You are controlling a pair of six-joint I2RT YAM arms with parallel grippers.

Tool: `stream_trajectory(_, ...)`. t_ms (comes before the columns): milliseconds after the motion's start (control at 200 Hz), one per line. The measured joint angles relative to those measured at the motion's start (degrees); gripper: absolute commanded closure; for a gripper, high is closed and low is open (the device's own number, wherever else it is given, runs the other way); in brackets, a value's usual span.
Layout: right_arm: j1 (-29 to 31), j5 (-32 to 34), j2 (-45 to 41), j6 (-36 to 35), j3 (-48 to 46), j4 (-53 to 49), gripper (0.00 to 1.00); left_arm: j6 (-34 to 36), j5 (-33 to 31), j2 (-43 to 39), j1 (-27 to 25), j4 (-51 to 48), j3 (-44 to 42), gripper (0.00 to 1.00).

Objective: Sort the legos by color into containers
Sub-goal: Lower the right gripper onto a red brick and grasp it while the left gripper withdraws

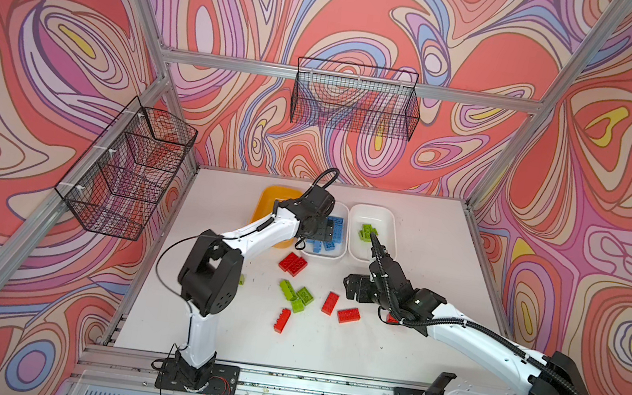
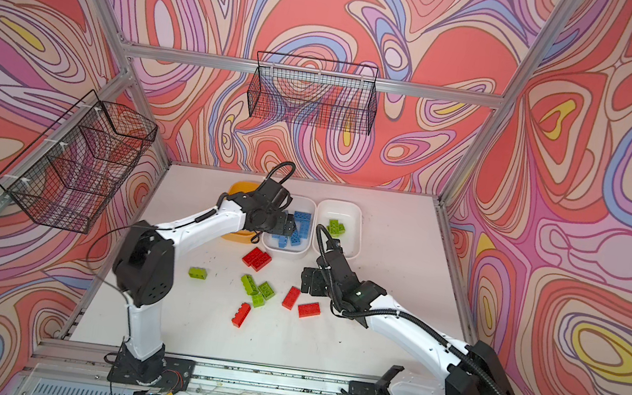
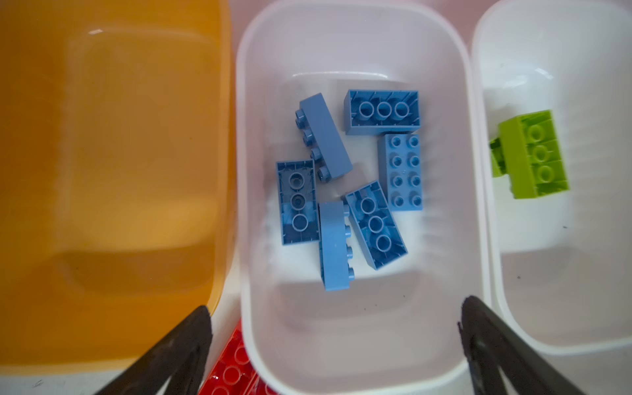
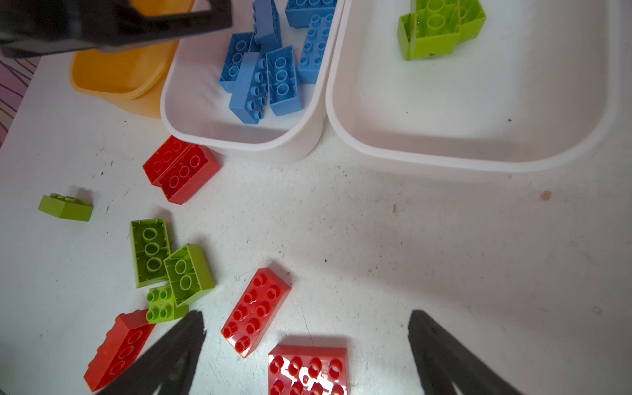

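Your left gripper [image 3: 335,311] hangs over the middle tub [image 3: 444,273], jaws spread wide with nothing between them. Its wrist view gives you what both top views half hide behind that gripper: six blue legos [image 3: 349,184] jumbled on the tub's floor, some studs up, some hollow side up, some on edge.

The three tubs stand side by side towards the table's [image 1: 325,355] far edge. The yellow tub [image 1: 270,196] is nearest the far left corner, then the middle tub, then the right tub [image 1: 384,221], which holds green legos [image 1: 367,231].

Your right gripper [image 4: 307,318] is spread too and empty, above the table just on the near side of the right tub. Only its wrist view shows you the studs on two red legos [image 4: 256,311] close to its fingertips. It also shows a red pair [image 4: 181,169] just beside the middle tub's near wall, and three loose green legos [image 4: 171,266] clustered mid-table.

A lone green lego [image 2: 197,272] towards the left edge is plain in a top view. Where the left arm [image 1: 211,272] stands before it, you see only a sliver.
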Motion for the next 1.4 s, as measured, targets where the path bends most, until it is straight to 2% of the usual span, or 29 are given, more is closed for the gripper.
stream_trajectory(195, 3.9, -0.1, 2.8, 2.6, -1.9, -0.4, 0.03, -3.1, 0.8, -22.1, 0.0, 6.6, -23.7, 0.00)
stream_trajectory(326, 7.3, 0.4, 4.9, 4.4, -2.8, -0.8, 0.05, -5.1, 1.1, -34.6, -0.1, 7.2, -37.5, 0.00)
stream_trajectory(456, 8.5, 1.1, 6.7, 5.8, -3.8, -1.1, 0.05, -7.1, 1.1, -46.1, -0.4, 7.0, -47.0, 0.00)
stream_trajectory(601, 8.9, 1.8, 8.2, 7.0, -4.1, -1.3, 0.07, -8.8, 1.3, -55.6, -0.4, 6.7, -53.4, 0.00)
stream_trajectory(771, 10.1, 2.4, 11.3, 7.9, -4.1, -1.2, 0.09, -9.9, 2.1, -60.8, -0.4, 6.7, -58.0, 0.00)
stream_trajectory(1052, 12.7, 4.7, 15.6, 9.0, -2.2, -1.0, 0.18, -10.1, 2.6, -61.7, -0.4, 6.6, -58.6, 0.00)
stream_trajectory(1142, 13.1, 5.4, 15.9, 9.5, -2.0, -1.1, 0.27, -10.0, 2.8, -61.7, -0.4, 6.6, -58.9, 0.00)
stream_trajectory(1237, 13.2, 6.2, 15.9, 9.7, -1.9, -1.5, 0.40, -10.0, 3.0, -61.6, -0.4, 6.6, -59.0, 0.00)
stream_trajectory(1397, 13.2, 7.1, 15.8, 9.4, -0.5, -3.8, 0.47, -9.4, 3.7, -61.6, -0.4, 6.6, -59.0, 0.00)
